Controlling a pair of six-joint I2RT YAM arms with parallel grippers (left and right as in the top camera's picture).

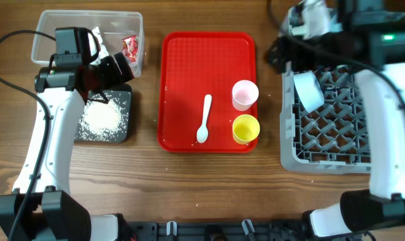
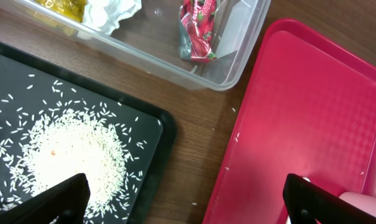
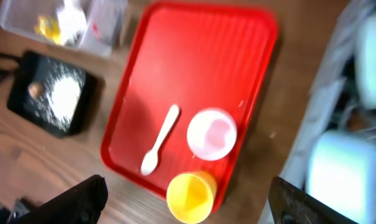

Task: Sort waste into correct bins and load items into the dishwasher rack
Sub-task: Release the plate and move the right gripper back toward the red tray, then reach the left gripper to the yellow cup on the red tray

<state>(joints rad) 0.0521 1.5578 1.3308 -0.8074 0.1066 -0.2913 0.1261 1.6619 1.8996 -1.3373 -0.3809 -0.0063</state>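
Left wrist view: the left arm's jaws stand wide apart and empty, one over the rice grains [image 2: 69, 155] heaped in the black tray [image 2: 155, 134], near the clear tub [image 2: 237, 59]. The right arm's jaws, equally wide and empty, hang near the red tray [image 3: 194, 62], which carries the pink cup [image 3: 211, 134], yellow cup [image 3: 189, 194] and white spoon [image 3: 161, 138].

Looking down on the red tray [image 3: 200, 56], carrying a white spoon [image 3: 161, 140], a pink cup [image 3: 212, 134] and a yellow cup [image 3: 189, 194] (nearest the lower rim). Showing, upper left, the clear tub [image 3: 13, 22] beside the black tray [image 3: 32, 112] bearing rice [image 3: 63, 99]. Framing it all with the right gripper [image 3: 189, 183], spread wide.
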